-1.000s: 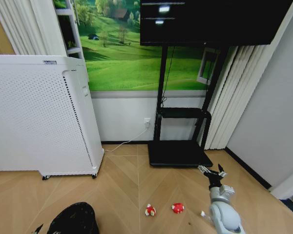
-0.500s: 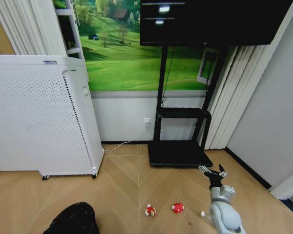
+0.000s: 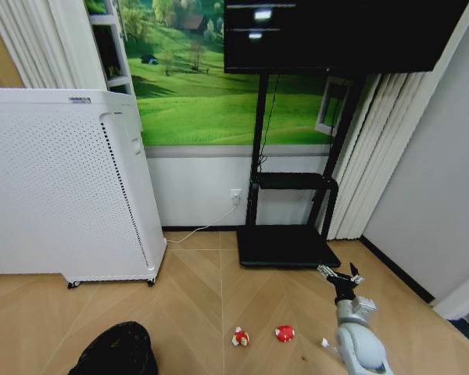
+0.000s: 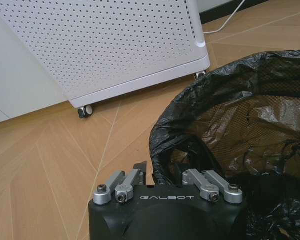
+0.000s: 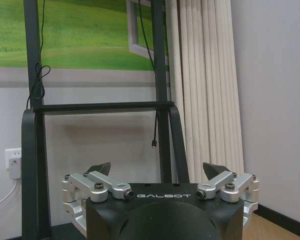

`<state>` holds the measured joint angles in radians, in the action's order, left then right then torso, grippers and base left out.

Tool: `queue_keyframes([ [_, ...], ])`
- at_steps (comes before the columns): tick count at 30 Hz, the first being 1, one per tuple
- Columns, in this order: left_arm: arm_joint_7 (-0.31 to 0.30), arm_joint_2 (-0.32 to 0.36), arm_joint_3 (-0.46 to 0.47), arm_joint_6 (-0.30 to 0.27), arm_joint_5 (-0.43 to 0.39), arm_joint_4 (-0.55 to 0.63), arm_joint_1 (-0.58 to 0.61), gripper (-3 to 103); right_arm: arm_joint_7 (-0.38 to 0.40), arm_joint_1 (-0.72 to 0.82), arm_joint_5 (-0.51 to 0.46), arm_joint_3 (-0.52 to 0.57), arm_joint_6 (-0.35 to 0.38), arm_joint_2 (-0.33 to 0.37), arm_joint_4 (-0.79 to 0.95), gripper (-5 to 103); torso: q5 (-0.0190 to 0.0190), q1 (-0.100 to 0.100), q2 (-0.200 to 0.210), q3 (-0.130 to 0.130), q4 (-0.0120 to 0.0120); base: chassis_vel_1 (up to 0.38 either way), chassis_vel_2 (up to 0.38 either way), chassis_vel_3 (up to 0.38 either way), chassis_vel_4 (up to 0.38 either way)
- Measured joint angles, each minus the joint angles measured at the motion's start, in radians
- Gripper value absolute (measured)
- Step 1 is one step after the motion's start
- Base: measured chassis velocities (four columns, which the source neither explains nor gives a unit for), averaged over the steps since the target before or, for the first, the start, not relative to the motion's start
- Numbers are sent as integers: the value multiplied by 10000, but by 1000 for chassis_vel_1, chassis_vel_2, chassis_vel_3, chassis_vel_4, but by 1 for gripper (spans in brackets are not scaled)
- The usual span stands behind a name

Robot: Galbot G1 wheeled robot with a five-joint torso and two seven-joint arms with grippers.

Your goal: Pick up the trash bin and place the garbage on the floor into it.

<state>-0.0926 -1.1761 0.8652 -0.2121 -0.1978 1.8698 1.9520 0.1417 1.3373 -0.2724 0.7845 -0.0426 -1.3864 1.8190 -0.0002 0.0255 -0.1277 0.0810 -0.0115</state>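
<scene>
Bright, even indoor light, soft shadows.
Ceiling lamps glare on the dark screen [image 3: 328, 31] at the head view's top; its edges bow outward. The bin liner [image 4: 230, 125] shows small glints, sharply focused.

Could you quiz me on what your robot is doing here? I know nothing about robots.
1. True or false: the right gripper is holding a piece of garbage.
2. Which gripper is at the rim of the trash bin? A: left gripper. B: right gripper.
3. How many red-and-white scraps lie on the floor?

Key: 1. False, it is open and empty, raised above the floor. 2. A. 3. Two.
</scene>
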Motion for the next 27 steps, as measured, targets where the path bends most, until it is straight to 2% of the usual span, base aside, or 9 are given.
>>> queue_keyframes([
  [2,-19,0,-10,-1,-28,4,-5,32,-4,5,4,-1,3,-1,0,100,1,0,0,0,-1,0,0,0,0],
  [3,-26,0,-13,-1,-57,22,-6,43,-8,5,7,-1,5,4,2,100,0,0,0,0,0,0,0,0,0],
  [5,-29,1,-14,-1,-69,28,-10,43,-10,5,7,-1,6,8,2,100,0,0,0,0,0,0,0,0,0],
  [12,-102,34,-14,-20,-180,105,-103,76,-32,37,55,-40,13,-32,29,100,2,0,0,0,0,0,0,0,0],
  [16,-91,39,-21,-30,-181,49,-121,81,-33,58,60,-39,10,-38,29,100,3,0,0,0,0,0,0,0,0],
  [17,-37,38,-33,-37,-196,-28,-131,89,-35,67,58,-25,7,-25,29,100,3,1,0,0,0,0,0,0,0],
  [20,36,24,-54,-42,-226,-189,-149,92,-37,65,38,30,5,17,30,100,2,1,0,0,-1,0,0,0,0],
  [26,47,24,-45,-45,-367,-456,-281,66,-44,78,5,68,-20,33,29,100,2,0,0,0,0,0,0,0,0],
  [27,47,24,-45,-45,-367,-456,-281,66,-44,78,5,68,-20,33,29,100,2,0,0,0,0,0,0,0,0],
])
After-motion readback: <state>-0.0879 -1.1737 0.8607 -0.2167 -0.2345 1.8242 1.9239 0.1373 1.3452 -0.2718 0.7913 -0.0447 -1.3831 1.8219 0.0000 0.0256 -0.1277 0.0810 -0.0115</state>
